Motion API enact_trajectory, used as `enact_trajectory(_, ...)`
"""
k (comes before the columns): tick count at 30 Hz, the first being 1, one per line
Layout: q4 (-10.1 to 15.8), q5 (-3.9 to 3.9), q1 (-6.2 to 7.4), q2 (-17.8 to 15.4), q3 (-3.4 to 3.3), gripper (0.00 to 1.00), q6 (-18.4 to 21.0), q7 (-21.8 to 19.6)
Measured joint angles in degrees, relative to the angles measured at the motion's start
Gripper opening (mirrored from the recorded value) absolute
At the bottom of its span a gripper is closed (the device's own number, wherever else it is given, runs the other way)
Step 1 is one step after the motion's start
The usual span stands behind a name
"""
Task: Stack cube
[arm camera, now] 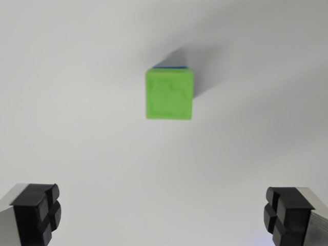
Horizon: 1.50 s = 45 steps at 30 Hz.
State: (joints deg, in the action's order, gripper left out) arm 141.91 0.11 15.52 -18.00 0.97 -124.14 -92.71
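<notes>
Green cube [169, 94] sits ahead of our gripper [163, 215], about midway between the two fingers and well clear of both. We see it from above, so mostly its top face shows. That face carries some raised or recessed shape, but the picture is soft and we cannot make out what it is.

Along the cube's far edge a thin blue strip [169, 67] peeks out. It looks like a blue block underneath, with the green cube resting on top of it, yet almost all of it is hidden by the cube and we cannot tell its shape or how squarely the two line up. A grey shadow falls away from the pair, beyond them and toward the wrist view's right.

Our gripper is spread wide and holds nothing. One black pad [38, 212] shows at the bottom of the wrist view's left, the other [287, 215] at the bottom right, each backed by a grey metal finger. Both fingers are cut off by the picture's lower edge and corners, so only their tips are visible.

Everything rests on a plain white surface [77, 102], with no marks we can pick out.
</notes>
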Motion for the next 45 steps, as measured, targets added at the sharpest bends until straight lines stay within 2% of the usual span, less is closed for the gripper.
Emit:
enact_trajectory(10, -3.1, 0.0, 0.0, -2.0, 0.0, 1.0, 5.1, 0.0)
enact_trajectory(21, -5.7, 0.01, 0.0, -3.1, -0.02, 1.0, 8.7, 0.0)
enact_trajectory(45, -6.3, 0.01, 0.0, -3.2, -0.02, 1.0, 9.5, 0.0)
